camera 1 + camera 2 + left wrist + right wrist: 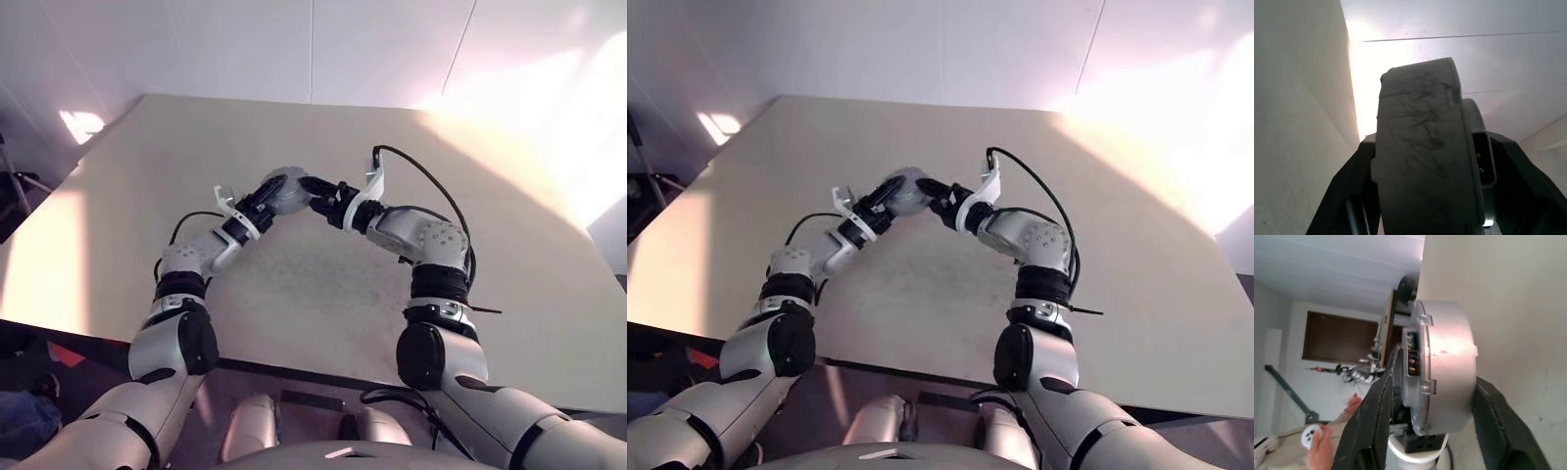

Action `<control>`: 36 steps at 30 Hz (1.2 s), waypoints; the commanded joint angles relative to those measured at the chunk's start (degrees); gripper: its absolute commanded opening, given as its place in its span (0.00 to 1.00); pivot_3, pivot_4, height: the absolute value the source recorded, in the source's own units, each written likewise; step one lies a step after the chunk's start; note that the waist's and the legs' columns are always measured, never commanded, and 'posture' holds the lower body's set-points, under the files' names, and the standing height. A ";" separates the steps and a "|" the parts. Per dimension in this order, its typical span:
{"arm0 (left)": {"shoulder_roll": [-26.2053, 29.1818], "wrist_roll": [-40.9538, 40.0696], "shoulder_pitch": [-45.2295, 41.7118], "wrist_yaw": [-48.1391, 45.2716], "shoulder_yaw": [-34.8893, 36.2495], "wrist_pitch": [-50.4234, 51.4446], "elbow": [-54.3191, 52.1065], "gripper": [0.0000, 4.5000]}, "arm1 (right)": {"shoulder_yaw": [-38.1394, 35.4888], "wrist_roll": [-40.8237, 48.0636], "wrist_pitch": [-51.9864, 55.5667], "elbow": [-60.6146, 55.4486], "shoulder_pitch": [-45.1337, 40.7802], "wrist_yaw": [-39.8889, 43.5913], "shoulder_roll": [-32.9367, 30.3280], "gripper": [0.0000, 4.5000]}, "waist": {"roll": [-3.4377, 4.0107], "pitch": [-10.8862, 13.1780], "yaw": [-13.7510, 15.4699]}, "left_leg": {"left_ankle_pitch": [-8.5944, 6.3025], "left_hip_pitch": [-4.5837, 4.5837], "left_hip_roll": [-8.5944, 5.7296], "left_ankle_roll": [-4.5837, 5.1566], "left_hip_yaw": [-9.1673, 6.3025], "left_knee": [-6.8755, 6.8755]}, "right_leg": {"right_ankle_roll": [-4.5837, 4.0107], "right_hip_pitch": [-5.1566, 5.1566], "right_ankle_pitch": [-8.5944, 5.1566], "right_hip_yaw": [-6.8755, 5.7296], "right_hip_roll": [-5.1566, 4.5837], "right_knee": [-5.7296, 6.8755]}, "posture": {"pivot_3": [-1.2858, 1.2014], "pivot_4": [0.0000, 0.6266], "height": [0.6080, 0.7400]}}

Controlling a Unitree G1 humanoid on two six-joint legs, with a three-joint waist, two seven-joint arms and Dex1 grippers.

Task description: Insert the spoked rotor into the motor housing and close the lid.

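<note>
Closing step in hand: motor housing (pixel 285 189) held in mid-air above the table (pixel 323 294), clamped by the left end effector (pixel 277 199) and straddled by the right end effector (pixel 312 191), arms bent inward, wrists near level. Next: press lid (pixel 1418 377) flush, judging alignment first.

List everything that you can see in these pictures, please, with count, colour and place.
motor housing: one, grey, in the air above the table, between the two grippers
table: one, beige, under both arms
controller: one, white, in a person's hand, in the background of the right wrist view
person's hands: two, beyond the table
left gripper: one, black, closed on the motor housing
right gripper: one, black, at the housing's other side
</note>
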 commanded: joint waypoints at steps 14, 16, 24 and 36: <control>6.20 2.47 1.65 4.43 5.99 -15.08 -1.26 0.57 | 5.51 -8.87 -14.95 -2.57 -0.04 3.41 -2.07 0.88 | -0.02 0.01 -0.30 | 0.00 0.01 0.03 0.00 0.00 0.05 | 0.00 -0.05 0.00 0.00 0.00 0.10 | 0.52 0.00 1.00; 7.83 2.38 2.39 6.28 7.92 -18.16 -1.02 0.57 | 5.67 -9.27 -15.03 -2.27 0.08 3.83 -2.12 0.88 | -0.02 0.01 -0.29 | 0.00 0.01 0.03 0.00 0.00 0.05 | 0.00 -0.05 0.00 0.00 0.00 0.10 | 0.52 0.00 1.00; 11.91 4.80 3.31 16.38 12.75 -29.48 4.85 0.57 | 6.98 -10.80 -15.75 0.09 -0.77 5.62 -2.20 0.88 | -0.11 0.06 0.08 | -0.03 -0.06 0.03 0.01 -0.02 0.27 | 0.01 0.03 0.01 0.00 0.00 0.10 | 0.52 0.00 1.00; 20.81 9.63 2.10 21.53 12.38 -38.19 7.23 0.98 | 8.27 -11.34 -13.91 4.20 -2.69 8.66 -2.73 0.89 | -0.27 0.07 -2.07 | 0.10 0.28 0.23 -0.25 -0.04 0.50 | -0.13 0.24 0.14 0.01 0.11 0.31 | 0.52 0.00 1.00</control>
